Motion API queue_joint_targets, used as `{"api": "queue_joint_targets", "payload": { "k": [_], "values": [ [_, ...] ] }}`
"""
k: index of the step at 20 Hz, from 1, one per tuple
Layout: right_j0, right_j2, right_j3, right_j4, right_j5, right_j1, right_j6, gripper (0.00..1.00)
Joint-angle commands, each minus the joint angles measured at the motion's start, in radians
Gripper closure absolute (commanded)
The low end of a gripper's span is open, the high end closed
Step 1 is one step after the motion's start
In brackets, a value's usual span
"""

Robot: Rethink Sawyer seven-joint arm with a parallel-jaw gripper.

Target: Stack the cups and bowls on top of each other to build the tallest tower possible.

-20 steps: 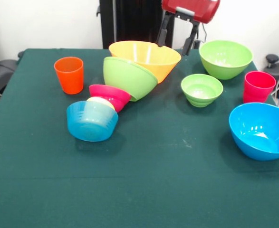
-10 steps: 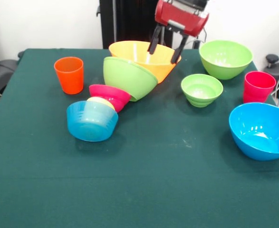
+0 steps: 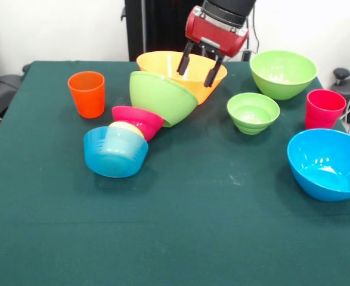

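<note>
Gripper [image 3: 197, 70] hangs over the orange bowl [image 3: 180, 70] at the far edge, fingers spread wide, holding nothing. The tower [image 3: 142, 110] lies toppled beside it toward the left edge. I'd straddle just one rim and close gently so the bowl doesn't skid.

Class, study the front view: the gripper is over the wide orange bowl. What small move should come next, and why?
Probably a short descent to close on the orange bowl's rim. The gripper hangs open, holding nothing, one of its fingers by the rim. The big green bowl leans tilted against the orange one, so go gently.
</note>
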Motion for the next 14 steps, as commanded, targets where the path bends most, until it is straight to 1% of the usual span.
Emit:
{"api": "queue_joint_targets", "payload": {
  "k": [1,6,7,9,11,14],
  "values": [
    [-0.006,0.160,0.126,0.061,0.097,-0.050,0.144,0.00],
    [-0.020,0.164,0.163,0.081,0.210,-0.114,0.118,0.00],
    [0.001,0.148,0.166,0.081,0.220,-0.119,0.128,0.00],
    [0.021,0.134,0.183,0.080,0.201,-0.117,0.142,0.00],
    [0.019,0.138,0.192,0.076,0.157,-0.094,0.145,0.00],
    [0.001,0.154,0.189,0.080,0.124,-0.061,0.145,0.00]
  ]
}}
